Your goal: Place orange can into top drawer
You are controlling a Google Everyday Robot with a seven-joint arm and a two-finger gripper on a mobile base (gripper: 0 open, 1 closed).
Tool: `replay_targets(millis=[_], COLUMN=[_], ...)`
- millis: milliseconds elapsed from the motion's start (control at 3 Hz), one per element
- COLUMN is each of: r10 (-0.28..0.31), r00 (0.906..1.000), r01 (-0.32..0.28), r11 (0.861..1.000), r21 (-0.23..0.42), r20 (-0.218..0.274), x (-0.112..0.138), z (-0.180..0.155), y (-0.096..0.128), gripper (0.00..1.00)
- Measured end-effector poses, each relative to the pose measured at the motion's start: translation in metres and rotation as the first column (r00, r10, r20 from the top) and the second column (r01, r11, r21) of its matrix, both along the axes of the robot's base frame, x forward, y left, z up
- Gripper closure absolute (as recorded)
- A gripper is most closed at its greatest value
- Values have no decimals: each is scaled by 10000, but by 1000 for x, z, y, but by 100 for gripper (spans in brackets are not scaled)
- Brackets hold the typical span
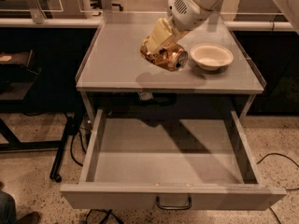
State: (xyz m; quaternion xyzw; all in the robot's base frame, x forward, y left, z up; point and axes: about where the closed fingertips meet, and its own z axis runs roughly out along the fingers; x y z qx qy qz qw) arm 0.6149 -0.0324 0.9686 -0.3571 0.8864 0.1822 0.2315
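Note:
My gripper is shut on the orange can, a shiny copper-orange can held on its side with its silver end facing front right. It hangs above the grey tabletop, near the middle, with its shadow on the surface below. The top drawer is pulled wide open below the tabletop, with a flat grey bottom that holds nothing and a dark handle at the front. The can is above the table, behind the drawer opening.
A white bowl sits on the tabletop just right of the can. My white arm reaches in from the upper right. Cables lie on the speckled floor at both sides, and a dark stand leg is left of the drawer.

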Motion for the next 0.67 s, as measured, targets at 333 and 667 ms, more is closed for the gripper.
replay_targets(millis=[333, 667], r10=[74, 74], r00=[9990, 9990], r01=[-83, -83], r11=[9998, 9998], r21=[-207, -207], r20=[-433, -433], x=[-24, -24], z=[-15, -15], y=[6, 6], gripper=[100, 100])
